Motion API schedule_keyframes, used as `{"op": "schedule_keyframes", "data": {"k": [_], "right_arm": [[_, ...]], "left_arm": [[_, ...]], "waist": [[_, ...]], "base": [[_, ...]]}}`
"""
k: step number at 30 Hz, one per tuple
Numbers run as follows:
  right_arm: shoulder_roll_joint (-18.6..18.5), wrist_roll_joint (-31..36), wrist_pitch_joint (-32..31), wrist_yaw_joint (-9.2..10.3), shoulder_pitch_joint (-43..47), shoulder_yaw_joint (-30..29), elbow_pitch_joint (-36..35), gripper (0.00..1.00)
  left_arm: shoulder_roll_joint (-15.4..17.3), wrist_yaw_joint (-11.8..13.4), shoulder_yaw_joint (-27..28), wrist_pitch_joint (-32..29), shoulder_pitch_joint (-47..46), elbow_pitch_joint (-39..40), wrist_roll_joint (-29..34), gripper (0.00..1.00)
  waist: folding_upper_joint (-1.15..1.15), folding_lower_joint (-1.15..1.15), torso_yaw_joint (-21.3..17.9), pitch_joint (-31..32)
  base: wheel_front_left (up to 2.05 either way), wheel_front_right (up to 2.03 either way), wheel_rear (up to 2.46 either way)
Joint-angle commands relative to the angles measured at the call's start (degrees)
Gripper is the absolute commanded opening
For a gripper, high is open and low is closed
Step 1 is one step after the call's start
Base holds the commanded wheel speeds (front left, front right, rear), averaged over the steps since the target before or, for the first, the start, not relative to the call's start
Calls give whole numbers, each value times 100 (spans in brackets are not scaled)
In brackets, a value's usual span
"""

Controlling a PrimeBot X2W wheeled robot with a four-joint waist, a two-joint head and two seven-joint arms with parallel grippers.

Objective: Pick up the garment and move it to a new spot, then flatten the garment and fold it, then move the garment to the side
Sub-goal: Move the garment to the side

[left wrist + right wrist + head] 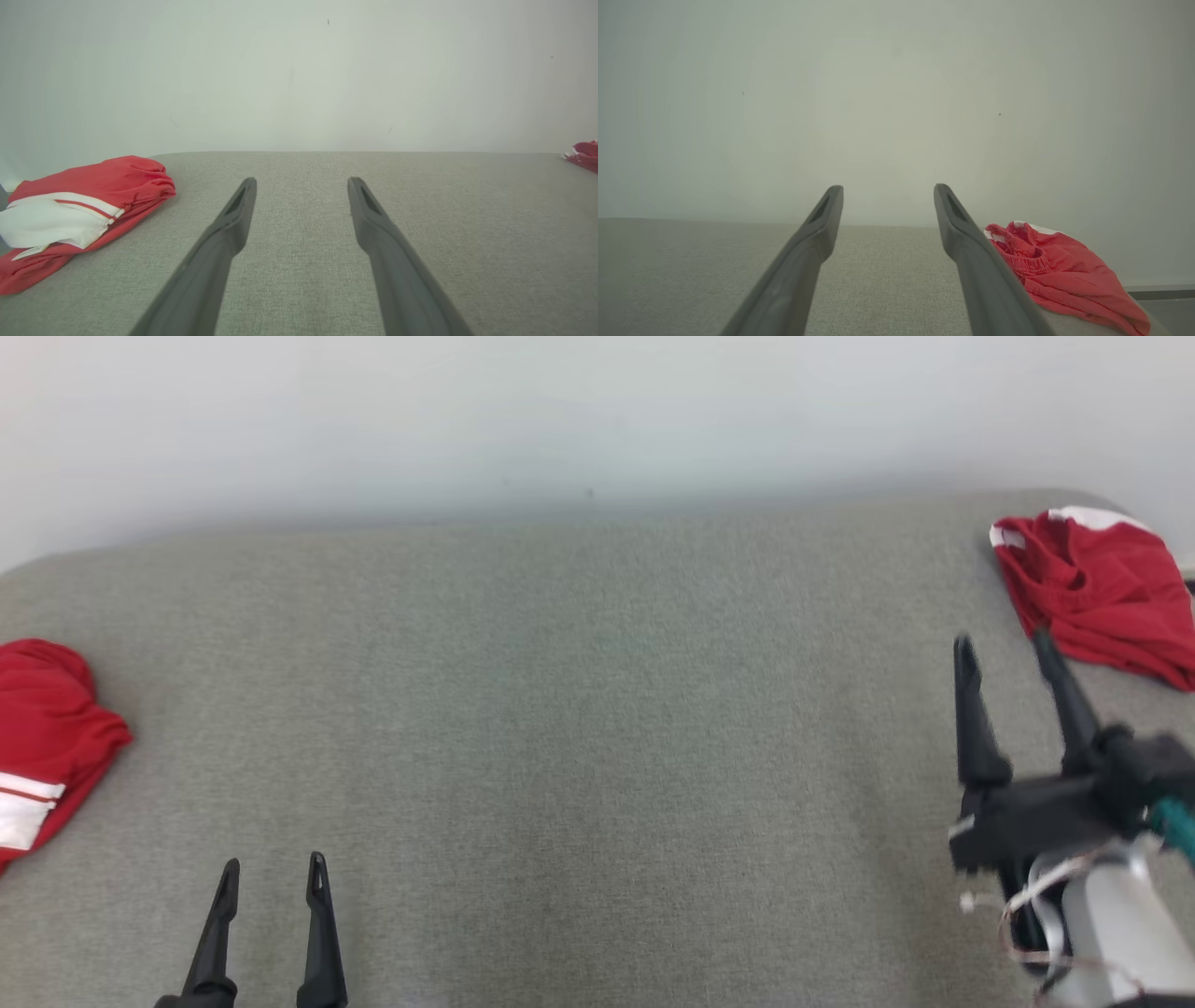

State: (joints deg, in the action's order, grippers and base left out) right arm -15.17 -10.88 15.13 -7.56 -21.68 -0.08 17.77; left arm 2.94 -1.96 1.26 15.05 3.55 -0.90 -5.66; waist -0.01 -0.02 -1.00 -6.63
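Head view: two garments (56,728) (1102,583), two hands (275,866) (1002,646).

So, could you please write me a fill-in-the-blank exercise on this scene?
1. The folded garment and the crumpled garment are both mainly ___ in colour.
2. The crumpled garment lies nearest the ___ gripper.
3. The left gripper and right gripper both stand ___, holding nothing.
Missing words: red; right; open.
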Motion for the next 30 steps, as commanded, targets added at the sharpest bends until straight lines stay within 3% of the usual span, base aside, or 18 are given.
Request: {"op": "schedule_keyframes", "data": {"k": [1, 13, 15, 30], "right_arm": [[118, -9, -1, 16, 408, -22, -174, 100], [916, 60, 0, 16, 1981, -286, -671, 100], [1060, 187, 0, 16, 2205, -109, -687, 100], [1224, 327, 0, 16, 2339, 131, -438, 100]], "left_arm": [[-7, 28, -9, 18, 95, -58, -22, 100], [-9, 20, -56, 18, 139, -494, -79, 100], [-9, 21, -53, 18, 158, -570, -106, 100], [-9, -100, -185, 18, -25, -924, 43, 100]], "waist": [[1, 2, 235, 319], [1, 2, 319, 601], [1, 2, 303, 619], [1, 2, 284, 584]], "base": [[0, 0, 0], [0, 0, 0], [0, 0, 0], [0, 0, 0]]}}
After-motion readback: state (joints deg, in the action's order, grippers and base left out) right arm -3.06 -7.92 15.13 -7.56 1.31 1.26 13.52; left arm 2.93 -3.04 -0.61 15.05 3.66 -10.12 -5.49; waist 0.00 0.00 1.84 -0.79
